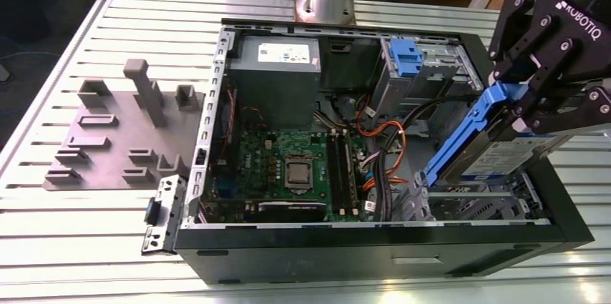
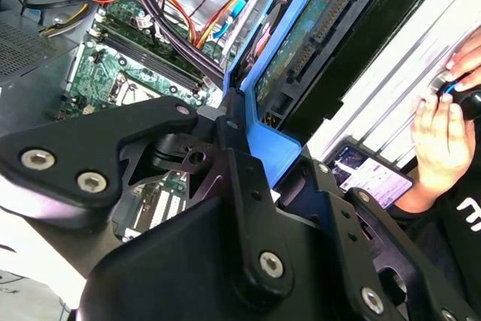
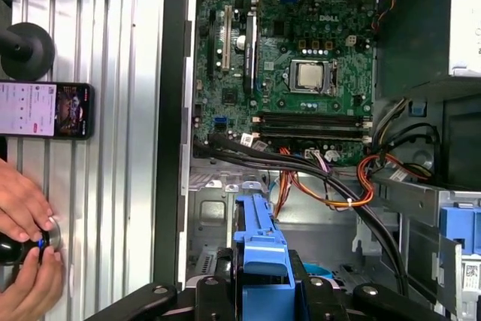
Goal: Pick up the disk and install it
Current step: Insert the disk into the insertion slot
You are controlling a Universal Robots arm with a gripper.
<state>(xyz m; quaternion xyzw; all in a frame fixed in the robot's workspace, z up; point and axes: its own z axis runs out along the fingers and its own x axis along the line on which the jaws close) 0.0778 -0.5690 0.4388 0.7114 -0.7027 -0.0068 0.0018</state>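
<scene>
gripping disk (image 1: 496, 136), pincer (image 1: 534, 104), phone (image 3: 45, 110) nearby

Open computer case (image 1: 382, 247) sits on the slatted table (image 1: 76, 232). Grey fixture plate (image 1: 114, 139) lies beside the case. A phone (image 3: 46, 110) rests near it.

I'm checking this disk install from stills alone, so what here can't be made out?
- Lower end of the disk: in the exterior view the case wall and drive cage hide whether it has entered a bay.
- Disk label: in the second wrist view the gripper covers most of it.
- Object under the person's hands: cut off by the first wrist view's edge.
- Phone screen: too small to read.
</scene>
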